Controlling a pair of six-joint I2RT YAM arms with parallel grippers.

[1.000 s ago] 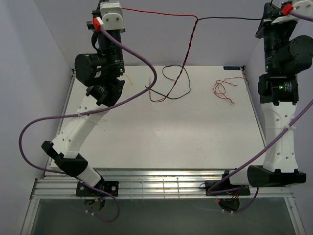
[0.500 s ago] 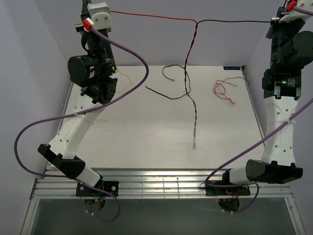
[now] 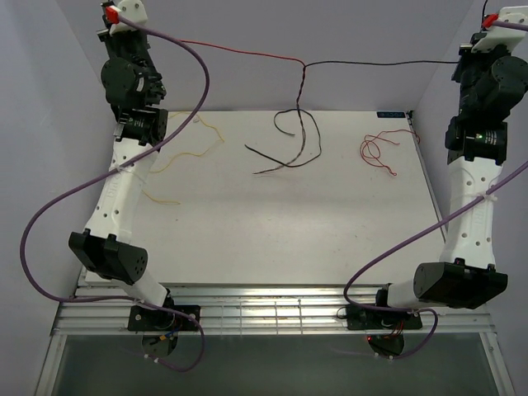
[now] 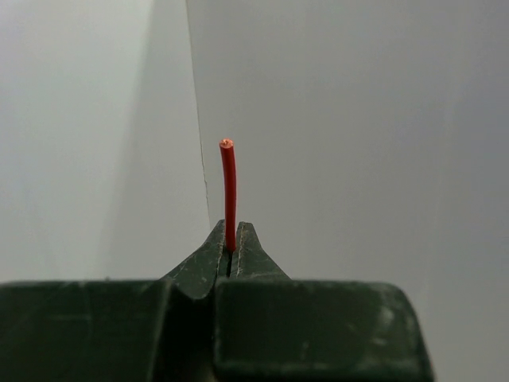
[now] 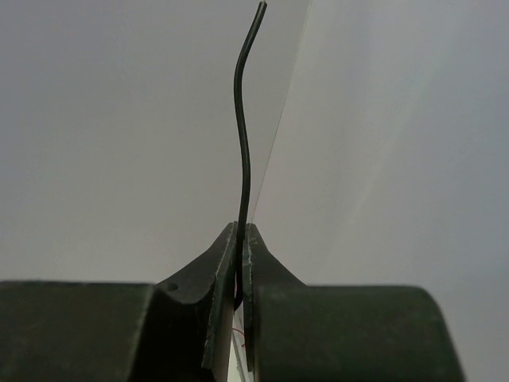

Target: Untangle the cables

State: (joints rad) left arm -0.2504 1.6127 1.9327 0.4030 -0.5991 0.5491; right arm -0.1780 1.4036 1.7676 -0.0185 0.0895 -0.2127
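Note:
A red cable (image 3: 239,50) and a black cable (image 3: 379,62) are stretched in the air between my two raised arms. They meet in a short twist (image 3: 302,76) above the far edge of the table. From there their tails hang down and curl on the white table (image 3: 280,157). My left gripper (image 4: 231,239) is shut on the red cable's end (image 4: 229,187), which sticks up past the fingertips. My right gripper (image 5: 241,235) is shut on the black cable's end (image 5: 242,143). A yellow cable (image 3: 186,147) lies loose near the left arm, and a separate red cable (image 3: 378,153) lies at the right.
The left arm (image 3: 132,78) stands high at the far left corner, the right arm (image 3: 487,82) high at the far right. Thick purple arm cables (image 3: 202,91) loop over the table (image 3: 272,239) on both sides. Pale walls close in the far, left and right sides.
The left arm has swung down and to the left, pulling the red cable longer. The twist has shifted left and the hanging tails swung back toward the far edge. The yellow cable now shows.

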